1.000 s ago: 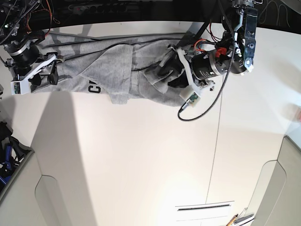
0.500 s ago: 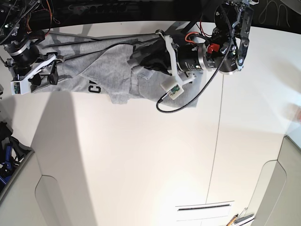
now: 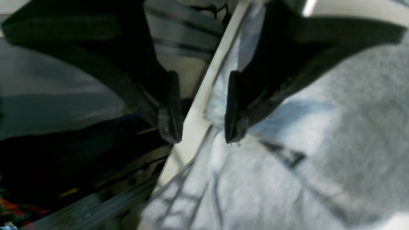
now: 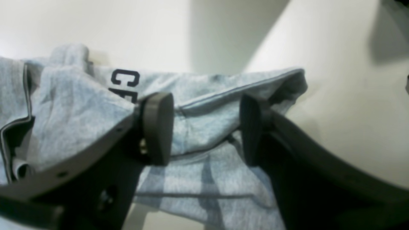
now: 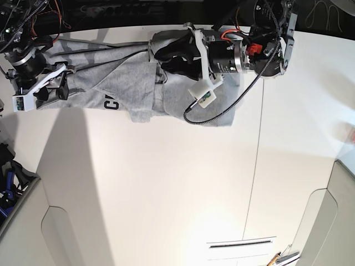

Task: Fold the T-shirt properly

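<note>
T-shirt (image 5: 133, 83) bunched on white table (image 5: 166, 188) | right end effector (image 4: 204, 127) wide, left end effector (image 3: 199, 108) parted

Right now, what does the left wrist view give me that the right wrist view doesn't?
Left wrist only: the left gripper, its jaws apart around a bunched edge of fabric at the white table's edge, dark clutter beyond.

Right wrist only: the right gripper, open over a hemmed fold, and the black lettering.

Both: the grey T-shirt, rumpled, not folded flat.
</note>
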